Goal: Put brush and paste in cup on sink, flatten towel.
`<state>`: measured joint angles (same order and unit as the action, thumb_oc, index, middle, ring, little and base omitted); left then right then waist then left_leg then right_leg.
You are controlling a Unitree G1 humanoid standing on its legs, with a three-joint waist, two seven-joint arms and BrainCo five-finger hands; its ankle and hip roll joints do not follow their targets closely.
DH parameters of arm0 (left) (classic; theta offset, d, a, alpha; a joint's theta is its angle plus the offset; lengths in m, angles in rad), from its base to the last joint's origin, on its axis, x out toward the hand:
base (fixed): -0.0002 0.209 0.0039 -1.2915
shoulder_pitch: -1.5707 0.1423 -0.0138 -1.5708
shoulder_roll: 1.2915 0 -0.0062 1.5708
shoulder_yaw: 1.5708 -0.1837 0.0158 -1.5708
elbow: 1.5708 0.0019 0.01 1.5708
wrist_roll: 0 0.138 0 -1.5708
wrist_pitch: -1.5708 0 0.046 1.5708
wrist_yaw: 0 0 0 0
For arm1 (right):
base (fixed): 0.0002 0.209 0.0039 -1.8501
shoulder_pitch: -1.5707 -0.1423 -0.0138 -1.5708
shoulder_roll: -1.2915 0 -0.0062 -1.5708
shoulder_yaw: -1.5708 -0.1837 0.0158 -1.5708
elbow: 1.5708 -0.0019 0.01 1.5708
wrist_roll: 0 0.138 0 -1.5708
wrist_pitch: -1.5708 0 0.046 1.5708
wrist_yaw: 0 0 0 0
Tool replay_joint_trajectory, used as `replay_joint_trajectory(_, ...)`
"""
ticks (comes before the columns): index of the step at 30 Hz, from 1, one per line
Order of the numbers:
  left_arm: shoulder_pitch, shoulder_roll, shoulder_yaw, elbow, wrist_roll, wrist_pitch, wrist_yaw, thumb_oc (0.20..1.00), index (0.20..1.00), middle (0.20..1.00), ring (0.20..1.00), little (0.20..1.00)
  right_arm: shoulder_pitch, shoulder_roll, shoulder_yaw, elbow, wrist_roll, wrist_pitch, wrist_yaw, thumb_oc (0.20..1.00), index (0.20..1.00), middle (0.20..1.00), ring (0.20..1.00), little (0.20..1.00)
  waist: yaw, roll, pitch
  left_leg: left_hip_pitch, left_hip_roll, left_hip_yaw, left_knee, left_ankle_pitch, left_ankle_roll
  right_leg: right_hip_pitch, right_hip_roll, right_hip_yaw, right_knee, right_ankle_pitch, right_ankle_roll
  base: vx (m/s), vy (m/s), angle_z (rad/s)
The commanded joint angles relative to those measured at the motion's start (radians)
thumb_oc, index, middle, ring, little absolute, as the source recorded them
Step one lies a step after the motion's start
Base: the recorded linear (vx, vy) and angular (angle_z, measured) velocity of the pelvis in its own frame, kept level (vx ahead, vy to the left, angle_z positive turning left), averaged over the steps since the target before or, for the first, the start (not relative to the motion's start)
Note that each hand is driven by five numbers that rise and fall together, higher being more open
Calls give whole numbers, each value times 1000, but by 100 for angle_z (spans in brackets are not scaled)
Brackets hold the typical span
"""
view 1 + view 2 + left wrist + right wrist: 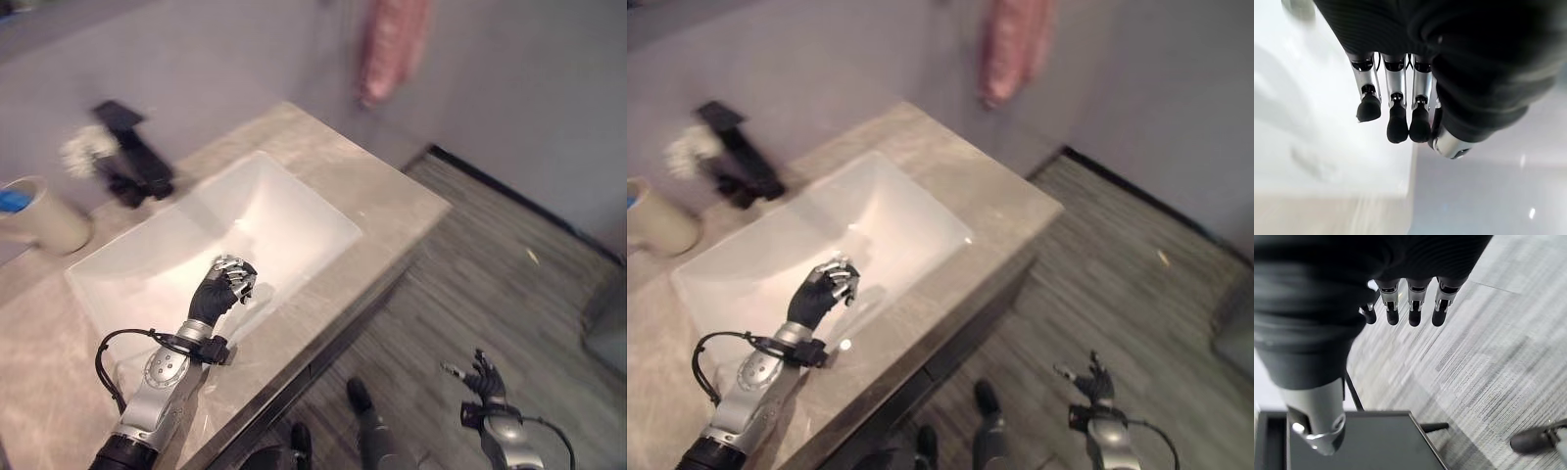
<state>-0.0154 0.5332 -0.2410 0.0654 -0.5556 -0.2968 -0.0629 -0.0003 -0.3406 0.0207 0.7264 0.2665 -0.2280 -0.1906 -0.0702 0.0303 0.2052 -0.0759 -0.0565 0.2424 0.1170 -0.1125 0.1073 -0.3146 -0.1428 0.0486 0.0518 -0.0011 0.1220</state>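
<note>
While over the sink (294, 211), left hand (225, 286), curled, empty.

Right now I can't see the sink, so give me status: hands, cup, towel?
Left hand curled, empty, over basin. Right hand open, low over floor. Cup on counter by faucet; pink towel hanging on wall.

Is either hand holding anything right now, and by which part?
Nothing is held. The left hand hovers over the sink basin with fingers loosely curled and empty; the right hand hangs over the floor, open and empty.
</note>
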Motion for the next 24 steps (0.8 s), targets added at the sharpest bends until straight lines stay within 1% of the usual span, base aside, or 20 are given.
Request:
replay_joint_trajectory(1, -18, -27, 48, -41, 35, -69, 9, 200, 200, 200, 200, 200, 35, -31, -8, -53, 21, -53, -17, 1000, 1000, 1000, 1000, 1000, -14, 30, -33, 53, 16, -61, -103, 59, -77, 44, -38, -128, 48, 96, 46, -200, 29, -125)
replay_joint_trajectory(3, -26, -34, 48, -38, 32, -69, 12, 200, 200, 200, 200, 200, 43, -31, -11, -62, 15, -51, -17, 1000, 1000, 1000, 1000, 1000, -14, 33, -38, 60, 21, -46, -114, 64, -76, 54, -44, -122, 65, 94, 48, -109, -18, -96)
replay_joint_trajectory(4, -42, -53, 40, -37, 29, -62, 17, 200, 200, 200, 200, 200, 51, -30, -27, -65, 6, -48, -29, 1000, 1000, 1000, 1000, 1000, -7, 40, -50, 70, 37, -8, -128, 70, -79, 107, -77, -173, 88, 79, 49, -96, -41, -96)
replay_joint_trajectory(5, -43, -53, 40, -36, 29, -62, 18, 200, 200, 200, 200, 200, 51, -30, -27, -66, 6, -48, -29, 1000, 1000, 1000, 1000, 1000, -5, 39, -51, 67, 37, -6, -128, 73, -79, 105, -77, -172, 84, 83, 49, -117, -52, -77)
replay_joint_trajectory(7, -61, -66, 36, -31, 35, -53, 21, 200, 200, 200, 200, 200, 61, -28, -27, -77, -19, -39, -39, 1000, 1000, 1000, 1000, 1000, 3, 36, -68, 69, 53, 43, -120, 74, -82, 162, -113, -244, 104, 66, 50, -78, -83, -44)
replay_joint_trajectory(9, -62, -71, 39, -22, 33, -54, 17, 200, 200, 200, 200, 200, 70, -29, -22, -89, -25, -36, -31, 1000, 1000, 1000, 1000, 1000, 4, 29, -79, 75, 52, 56, -121, 71, -84, 185, -111, -239, 87, 72, 53, -22, -77, -56)
replay_joint_trajectory(10, -64, -77, 41, -18, 34, -54, 22, 200, 200, 200, 200, 200, 74, -31, -18, -95, -38, -32, -35, 1000, 1000, 1000, 1000, 1000, 6, 22, -91, 76, 56, 75, -116, 70, -83, 197, -115, -242, 89, 77, 59, -13, -163, -87)
replay_joint_trajectory(11, -67, -86, 50, -17, 34, -49, 29, 200, 200, 200, 200, 200, 81, -32, -11, -110, -51, -26, -28, 1000, 1000, 1000, 1000, 1000, 13, 10, -105, 75, 69, 104, -104, 65, -80, 215, -114, -262, 113, 58, 62, -13, -163, -83)
replay_joint_trajectory(12, -66, -86, 50, -17, 34, -49, 29, 200, 200, 200, 200, 200, 82, -32, -11, -111, -51, -26, -28, 1000, 1000, 1000, 1000, 1000, 14, 9, -104, 76, 69, 105, -103, 64, -80, 215, -114, -260, 114, 58, 62, 8, -282, -52)
replay_joint_trajectory(13, -58, -89, 63, -17, 45, -43, 41, 200, 200, 200, 200, 200, 83, -32, -5, -114, -52, -20, -29, 1000, 1000, 1000, 1000, 1000, 26, -4, -118, 83, 84, 132, -102, 47, -94, 258, -95, -306, 81, 25, 78, 19, -249, -54)
replay_joint_trajectory(14, -53, -88, 74, -20, 58, -43, 50, 200, 200, 200, 200, 200, 85, -30, -10, -116, -38, -17, -28, 1000, 1000, 1000, 1000, 1000, 23, -10, -121, 88, 95, 149, -109, 54, -102, 260, -79, -297, 61, 20, 72, 28, -362, -67)
replay_joint_trajectory(15, -55, -86, 78, -13, 63, -39, 57, 200, 200, 200, 200, 200, 102, -32, -17, -129, -24, -15, -23, 1000, 1000, 1000, 1000, 1000, 20, -14, -120, 90, 107, 146, -106, 61, -109, 258, -57, -269, 62, 0, 60, -60, -376, -56)
replay_joint_trajectory(16, -63, -85, 76, 8, 68, -35, 59, 200, 200, 200, 200, 200, 121, -35, -25, -139, -12, -13, -15, 1000, 1000, 1000, 1000, 1000, 11, -20, -119, 76, 131, 155, -91, 90, -114, 253, -25, -246, 56, -2, 33, -46, -369, -49)
replay_joint_trajectory(17, -65, -85, 76, 14, 69, -31, 55, 200, 200, 200, 200, 200, 130, -41, -31, -143, -6, -13, -11, 1000, 1000, 1000, 1000, 1000, 6, -22, -122, 73, 141, 150, -84, 93, -120, 260, -10, -234, 47, -6, 25, -44, -354, -25)
replay_joint_trajectory(19, -56, -83, 75, 32, 83, -16, 55, 200, 200, 200, 200, 200, 137, -67, -31, -130, -18, -8, -6, 1000, 1000, 1000, 1000, 1000, 1, -29, -117, 65, 165, 128, -44, 95, -131, 280, 24, -222, 24, -17, -1, 16, -305, -15)
replay_joint_trajectory(20, -49, -84, 75, 43, 83, -13, 51, 200, 200, 200, 200, 200, 133, -80, -22, -124, -26, -7, -8, 1000, 1000, 1000, 1000, 1000, 4, -33, -111, 50, 168, 92, 0, 87, -135, 287, 35, -212, 17, -21, -9, -2, -291, -20)
replay_joint_trajectory(21, -35, -88, 66, 68, 109, -6, 64, 200, 200, 200, 200, 200, 114, -107, 5, -112, -53, -4, -7, 1000, 1000, 1000, 1000, 1000, 48, -32, -88, -2, 83, -114, 45, 98, -140, 285, 54, -174, 14, -26, -23, 1, -222, -40)
replay_joint_trajectory(22, -35, -93, 55, 103, 116, 0, 68, 200, 200, 200, 200, 200, 104, -116, 14, -95, -61, 1, -9, 1000, 1000, 1000, 1000, 1000, 66, -36, -83, -33, 43, -189, 23, 104, -144, 294, 61, -157, 5, -26, -26, -7, -152, -63)
replay_joint_trajectory(23, -36, -93, 54, 104, 116, 0, 68, 200, 200, 200, 200, 200, 103, -116, 14, -95, -61, 0, -9, 1000, 1000, 1000, 1000, 1000, 65, -37, -85, -36, 42, -190, 21, 108, -143, 292, 61, -159, 4, -24, -26, 6, -105, -94)
replay_joint_trajectory(24, -39, -97, 41, 146, 126, 3, 70, 200, 200, 200, 200, 200, 102, -123, 14, -77, -68, -1, -15, 1000, 1000, 1000, 1000, 1000, 74, -39, -80, -73, 45, -215, 4, 145, -155, 300, 65, -150, -2, -16, -28, 0, -85, -90)
